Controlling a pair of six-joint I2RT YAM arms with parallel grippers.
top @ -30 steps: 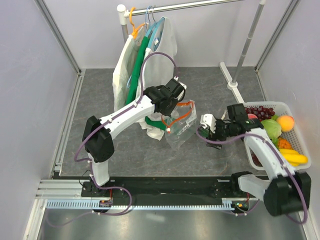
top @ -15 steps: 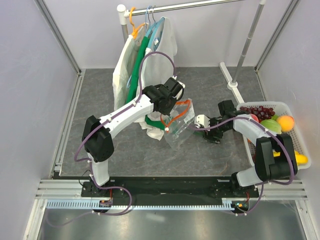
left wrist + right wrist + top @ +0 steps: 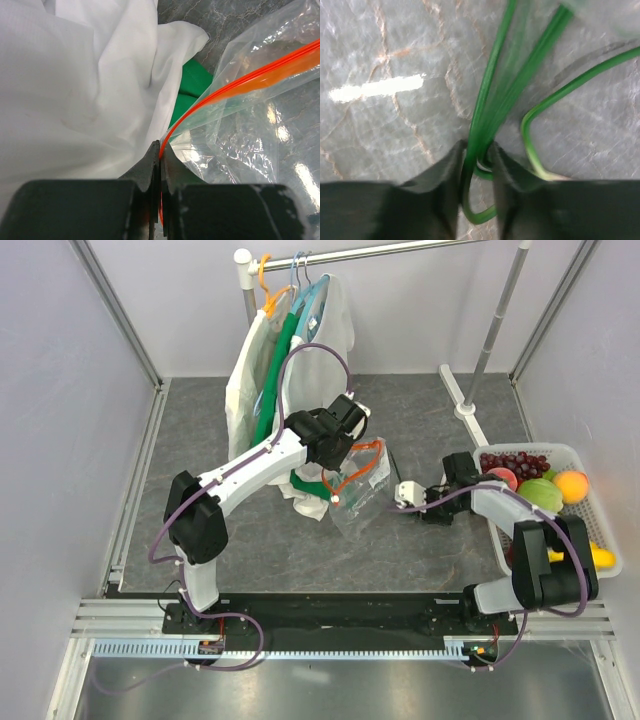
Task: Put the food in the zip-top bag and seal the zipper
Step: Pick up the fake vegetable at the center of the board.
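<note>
My left gripper [image 3: 159, 147] is shut on the red-orange zipper [image 3: 240, 80] and holds one corner of the clear zip-top bag [image 3: 250, 130] off the table. In the top view the bag [image 3: 360, 495] hangs crumpled below the left gripper [image 3: 342, 458], its mouth slack. My right gripper [image 3: 479, 152] is low over the stone table, jaws shut on a bunch of long green onion stalks [image 3: 492, 95]. In the top view it [image 3: 406, 496] sits just right of the bag. The rest of the food, grapes [image 3: 515, 460], a peach [image 3: 572, 485] and bananas [image 3: 600, 558], lies in the basket.
A white slatted basket [image 3: 560, 450] stands at the right edge. White and green garments [image 3: 250, 390] hang on a rail at the back and trail onto the table beside the bag. The rail's foot [image 3: 462, 400] stands at the back right.
The right jaws have closed from wide open onto the green onions, and that arm has folded and dropped lower beside the bag. The left gripper and the bag have barely moved.
</note>
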